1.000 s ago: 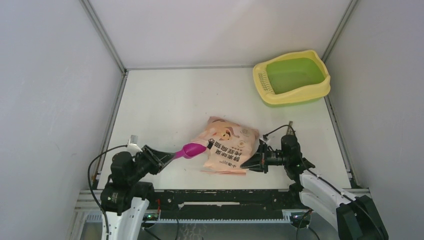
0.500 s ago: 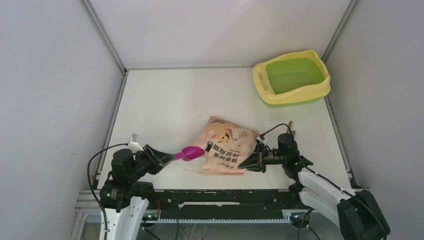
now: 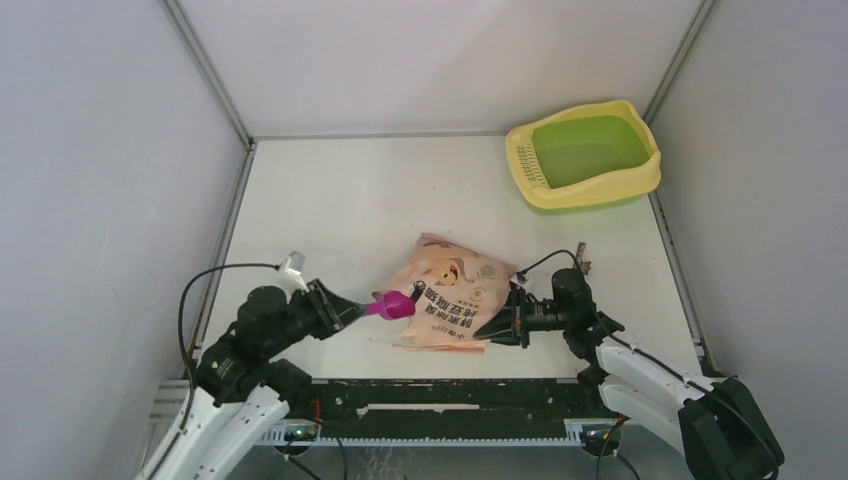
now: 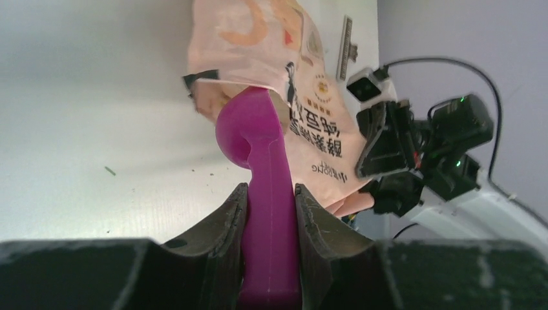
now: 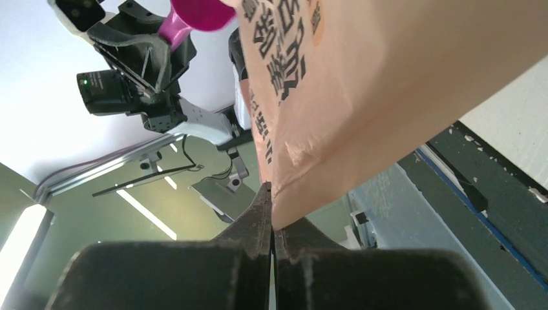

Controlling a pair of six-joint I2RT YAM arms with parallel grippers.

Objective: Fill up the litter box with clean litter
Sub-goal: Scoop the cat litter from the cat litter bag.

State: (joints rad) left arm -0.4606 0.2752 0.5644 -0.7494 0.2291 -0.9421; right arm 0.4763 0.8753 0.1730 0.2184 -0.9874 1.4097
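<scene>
Down at the near edge of the table, the left hand pinches the handle of a magenta plastic scoop, one finger on each side of it. The scoop's bowl sits at the torn mouth of a peach-pink printed bag. The bag lies between the two arms. The right hand is pressed together on the bag's lower right edge, with a thin fold of the bag caught between its fingertips. A few dark specks of litter lie on the table beside the bag's mouth. The litter box stands well apart at the far right corner of the table, its slotted grille on the left.
</scene>
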